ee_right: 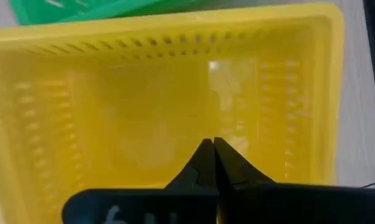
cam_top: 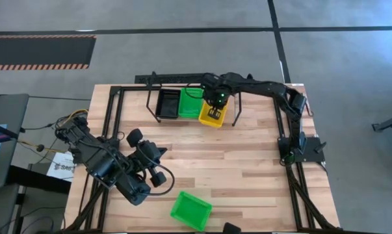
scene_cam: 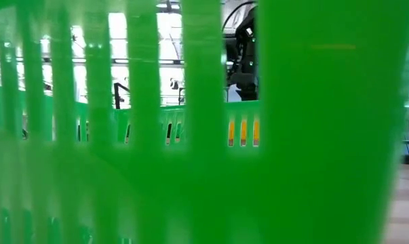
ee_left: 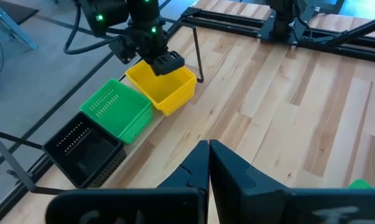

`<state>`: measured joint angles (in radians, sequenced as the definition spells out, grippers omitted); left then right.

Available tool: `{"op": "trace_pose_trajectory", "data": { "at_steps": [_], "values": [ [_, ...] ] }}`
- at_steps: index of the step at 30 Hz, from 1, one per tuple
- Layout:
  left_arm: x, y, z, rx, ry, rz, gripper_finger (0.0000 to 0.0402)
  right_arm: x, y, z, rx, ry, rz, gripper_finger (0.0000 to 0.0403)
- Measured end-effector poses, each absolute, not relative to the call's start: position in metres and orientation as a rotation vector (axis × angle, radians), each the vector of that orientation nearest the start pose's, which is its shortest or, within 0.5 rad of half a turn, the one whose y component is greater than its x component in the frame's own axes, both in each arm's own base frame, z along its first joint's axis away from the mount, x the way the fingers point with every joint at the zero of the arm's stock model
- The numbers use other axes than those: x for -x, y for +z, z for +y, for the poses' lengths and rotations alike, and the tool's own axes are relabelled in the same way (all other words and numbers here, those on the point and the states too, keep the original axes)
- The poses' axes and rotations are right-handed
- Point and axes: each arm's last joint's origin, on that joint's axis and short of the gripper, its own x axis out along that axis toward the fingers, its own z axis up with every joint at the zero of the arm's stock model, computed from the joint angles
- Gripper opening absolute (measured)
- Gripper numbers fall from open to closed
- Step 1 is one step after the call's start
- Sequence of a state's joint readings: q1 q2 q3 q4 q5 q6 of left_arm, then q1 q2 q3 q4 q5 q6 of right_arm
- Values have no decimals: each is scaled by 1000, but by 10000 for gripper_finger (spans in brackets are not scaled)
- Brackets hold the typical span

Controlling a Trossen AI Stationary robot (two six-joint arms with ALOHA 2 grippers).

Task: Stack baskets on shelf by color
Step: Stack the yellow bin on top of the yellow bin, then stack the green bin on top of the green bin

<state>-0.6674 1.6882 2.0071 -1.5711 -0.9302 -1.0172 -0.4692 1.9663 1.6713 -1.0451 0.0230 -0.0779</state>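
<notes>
Three baskets stand side by side at the shelf (cam_top: 151, 97) along the table's far edge: black (cam_top: 166, 104), green (cam_top: 190, 103) and yellow (cam_top: 212, 115). The yellow one sits askew, its near corner sticking out. My right gripper (cam_top: 216, 107) is shut and points down over the yellow basket's (ee_right: 143, 93) inside. Another green basket (cam_top: 191, 210) rests on its bottom near the front edge and fills the low view (scene_cam: 190, 169). My left gripper (ee_left: 209, 144) is shut with nothing in it, raised over the table's left half. My right gripper's shut fingers (ee_left: 170, 62) come from above over the yellow basket's opening, near its middle. I cannot tell whether they touch the basket. The basket stands upright on its bottom.
The shelf's black wire uprights (ee_left: 197, 56) rise beside the yellow basket. Black frame rails (cam_top: 300, 188) run along the table's left and right sides. A small dark object (cam_top: 231, 227) lies at the front edge. Bare wood (cam_top: 228, 156) stretches across the table's middle.
</notes>
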Motion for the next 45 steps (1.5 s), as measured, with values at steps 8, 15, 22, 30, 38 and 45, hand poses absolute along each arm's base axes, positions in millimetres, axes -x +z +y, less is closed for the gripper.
{"op": "trace_pose_trajectory", "data": {
  "at_steps": [8,15,22,30,38,45],
  "values": [
    [-243,419,-162,51,603,630,0,-342,236,-198,-165,-436,1366,0],
    [-243,419,-162,60,606,627,0,-330,236,-217,-153,-462,1377,0],
    [-246,419,-158,68,622,626,0,-326,237,-226,-169,-470,1354,0],
    [-251,418,-151,70,643,638,0,-339,238,-212,-114,-388,1319,0],
    [-251,418,-151,73,645,637,0,-344,241,-218,-83,-406,1243,0],
    [-252,418,-148,138,654,649,0,-346,249,-194,-46,-387,1356,0]
  ]
}}
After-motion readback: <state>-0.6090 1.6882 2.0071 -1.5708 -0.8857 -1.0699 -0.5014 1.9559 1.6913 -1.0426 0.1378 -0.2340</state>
